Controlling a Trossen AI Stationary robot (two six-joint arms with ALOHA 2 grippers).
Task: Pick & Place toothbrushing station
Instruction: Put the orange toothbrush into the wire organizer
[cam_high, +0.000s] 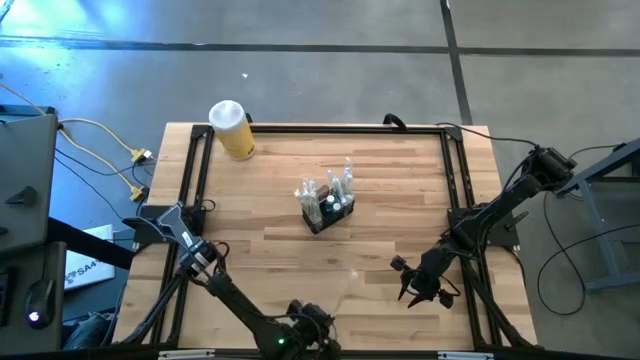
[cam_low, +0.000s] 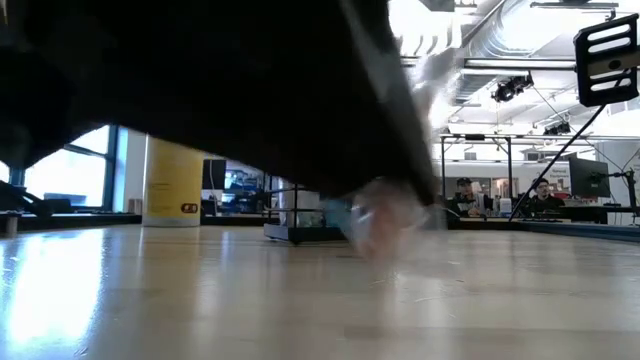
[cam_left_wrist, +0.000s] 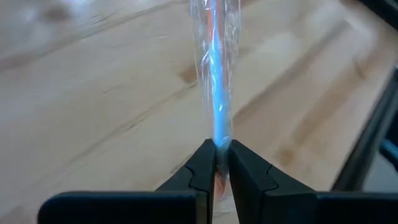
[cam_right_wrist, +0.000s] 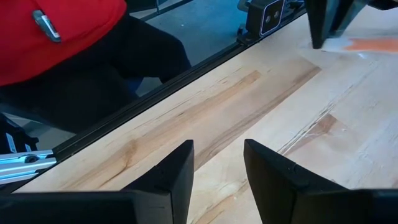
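The toothbrushing station (cam_high: 327, 207), a small black caddy, stands at the table's middle with several plastic-wrapped toothbrushes upright in it; it also shows in the low view (cam_low: 300, 230). My left gripper (cam_left_wrist: 217, 154) is near the table's near edge (cam_high: 322, 318), shut on a toothbrush (cam_left_wrist: 216, 74) with a blue and orange handle in a clear wrapper. My right gripper (cam_right_wrist: 217, 165) hangs open over the table's right near part (cam_high: 415, 285), with nothing between its fingers. My left gripper pinches one end of the wrapped toothbrush (cam_left_wrist: 219, 138) between its two fingertips. The fingers point across the toothbrush, which runs on beyond them, slanting up over the wood. I cannot tell whether its far end (cam_low: 385, 215) touches the table.
A yellow cylindrical jar (cam_high: 232, 130) with a white lid stands at the far left corner. A black frame rail (cam_high: 455, 170) borders the table. A person in a red top (cam_right_wrist: 56, 31) stands beyond the near edge. Bare wood lies between the caddy and both grippers.
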